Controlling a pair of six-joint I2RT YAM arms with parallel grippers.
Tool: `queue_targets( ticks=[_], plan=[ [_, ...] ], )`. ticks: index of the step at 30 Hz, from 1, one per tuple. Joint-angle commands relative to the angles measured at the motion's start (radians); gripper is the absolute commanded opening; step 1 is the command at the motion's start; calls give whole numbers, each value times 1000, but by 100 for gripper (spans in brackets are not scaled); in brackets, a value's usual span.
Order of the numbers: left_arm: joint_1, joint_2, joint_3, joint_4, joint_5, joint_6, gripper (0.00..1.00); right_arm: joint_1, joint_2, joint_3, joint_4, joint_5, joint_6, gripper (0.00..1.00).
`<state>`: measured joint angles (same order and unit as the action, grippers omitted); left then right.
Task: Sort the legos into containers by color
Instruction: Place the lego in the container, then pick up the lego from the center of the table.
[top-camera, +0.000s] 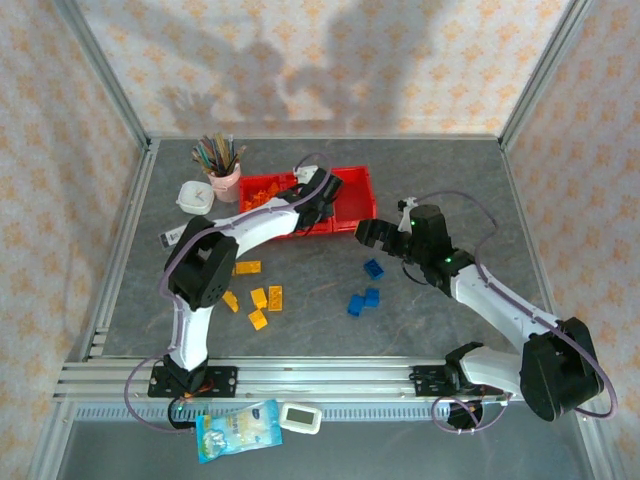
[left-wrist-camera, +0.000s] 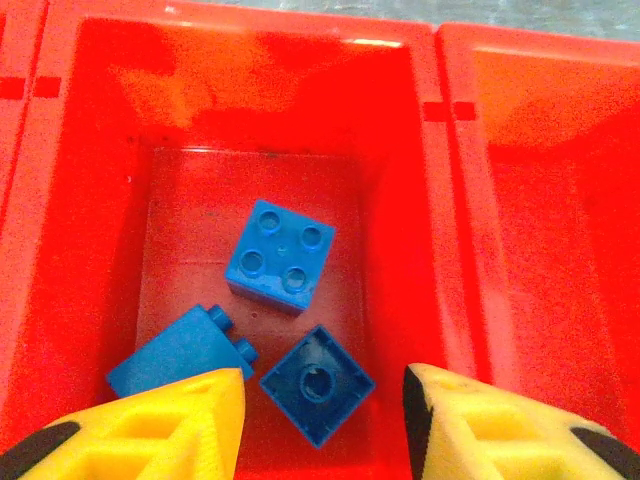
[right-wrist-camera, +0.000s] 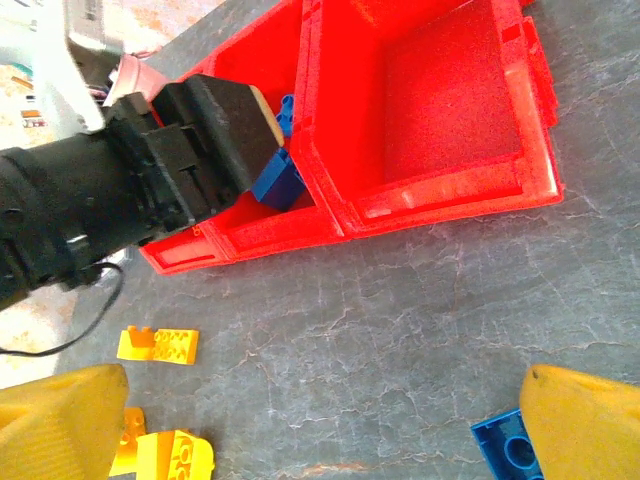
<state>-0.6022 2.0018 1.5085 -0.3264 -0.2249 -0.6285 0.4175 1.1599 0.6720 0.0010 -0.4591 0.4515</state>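
- Nearest, well in front of the red bins (top-camera: 355, 176), down past the metal rail (top-camera: 330, 372): a shiny snack bag (top-camera: 238, 430) and a little white gadget (top-camera: 300, 417) just beside it.
- Closer to the bins, in front of their left end: five yellow legos (top-camera: 259, 297) lying loose on the grey table (top-camera: 450, 170), all near each other.
- In front of the bins' right end: three blue legos (top-camera: 371, 296) on the table, two just beside each other and one a little apart, nearer the bins.
- Just in front of the bins' right end: the right claw (top-camera: 368, 233), up above the table, with its yellow fingers (right-wrist-camera: 60, 420) spread wide apart and gripping nothing. In the right wrist view, one blue lego right by a finger.
- Over the middle bin (left-wrist-camera: 100, 200): the left claw (left-wrist-camera: 322, 390), looking down into it, with its own yellow fingers (left-wrist-camera: 140, 430) apart and holding nothing.
- Inside the middle bin, under that claw: three blue bricks (left-wrist-camera: 280, 255), one bumps up, one on its side, one bottom up.
- In the left bin (left-wrist-camera: 12, 150): a heap of orange legos (top-camera: 262, 192).
- In the right bin (left-wrist-camera: 560, 250): plain red floor.
- Just beside the bins' left end: a pink cup (top-camera: 226, 182) stuffed with pencils (top-camera: 220, 152).
- A bit farther left of the bins, next to the cup: a small white box (top-camera: 195, 196).
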Motion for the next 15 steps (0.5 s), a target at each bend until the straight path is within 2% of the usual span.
queue_targets(
  ticks=[1,7,15],
  plan=[
    [-21,-103,-36,-16,58,-10,50,-22,-27,19,-25,37,-16,100],
    [-136,-188,-103,-39,60,-64,54,-92,-66,-27,-66,24,-23,100],
    [-284,-196,-156,-25,118,-160,62,-143,-139,-90,-145,46,-35,100]
  ],
)
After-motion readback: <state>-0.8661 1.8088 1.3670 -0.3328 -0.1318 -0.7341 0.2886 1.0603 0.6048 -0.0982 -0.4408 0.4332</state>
